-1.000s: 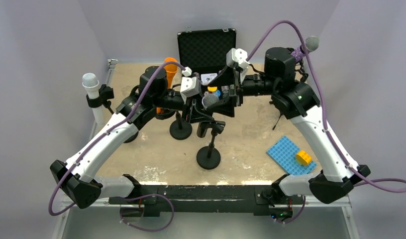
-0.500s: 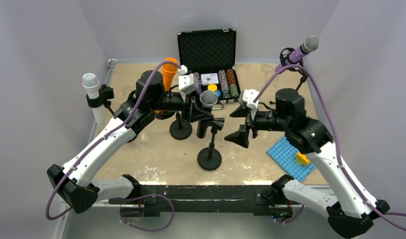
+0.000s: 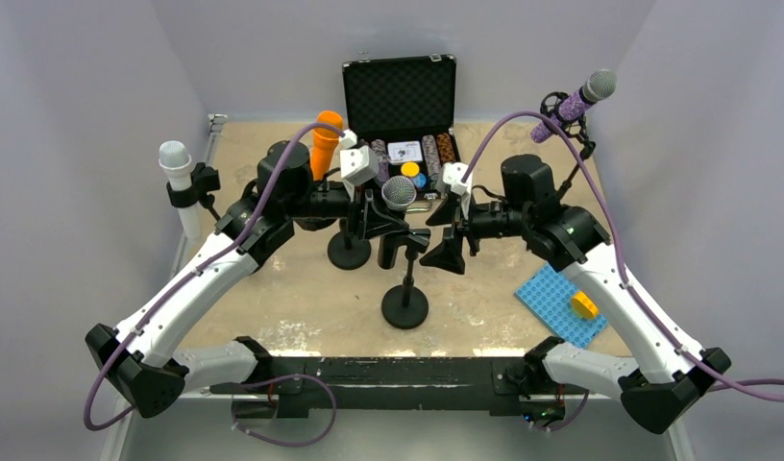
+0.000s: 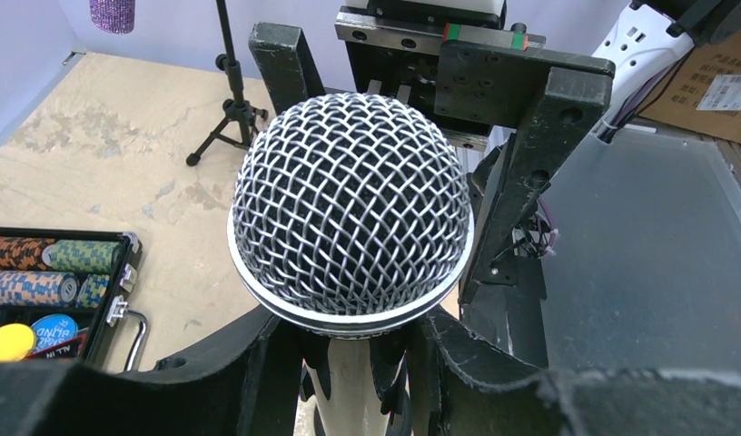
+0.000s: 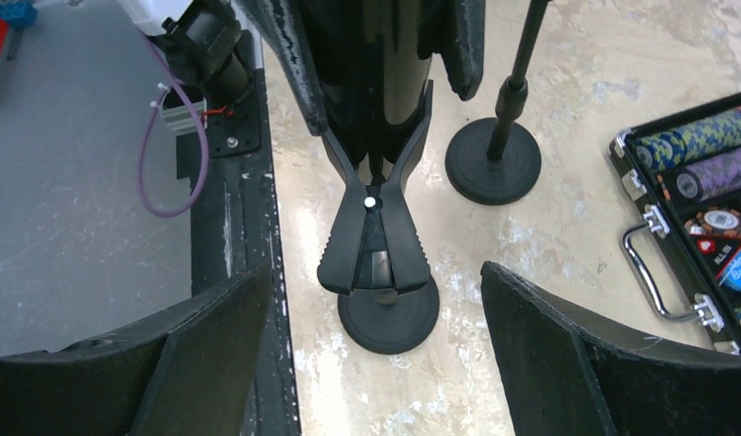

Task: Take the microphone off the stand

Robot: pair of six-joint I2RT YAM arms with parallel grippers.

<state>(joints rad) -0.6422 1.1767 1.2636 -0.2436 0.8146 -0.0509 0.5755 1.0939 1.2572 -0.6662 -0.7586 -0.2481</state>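
A microphone [image 3: 400,192] with a silver mesh head [image 4: 349,204] and a black body stands upright in the black clip [image 3: 407,245] of the middle stand [image 3: 404,305]. My left gripper [image 3: 386,219] is shut on the microphone's body just under the head, and in the left wrist view its fingers [image 4: 258,363] press on both sides. My right gripper [image 3: 444,235] is open just right of the stand. In the right wrist view its wide-spread jaws [image 5: 371,277] face the clip's pinch handles [image 5: 376,245], apart from them, above the round base [image 5: 389,318].
A second stand base [image 3: 350,252] sits behind and left of the middle stand. A white microphone [image 3: 175,163] stands at far left, an orange one [image 3: 325,139] at the back, a purple one [image 3: 575,101] back right. An open chip case [image 3: 407,144] and a blue plate [image 3: 561,298] with a yellow brick [image 3: 585,304] lie nearby.
My right gripper left its higher spot beside the microphone head, dropped away to the front right, then came back toward the stand's clip. The left gripper kept its hold.
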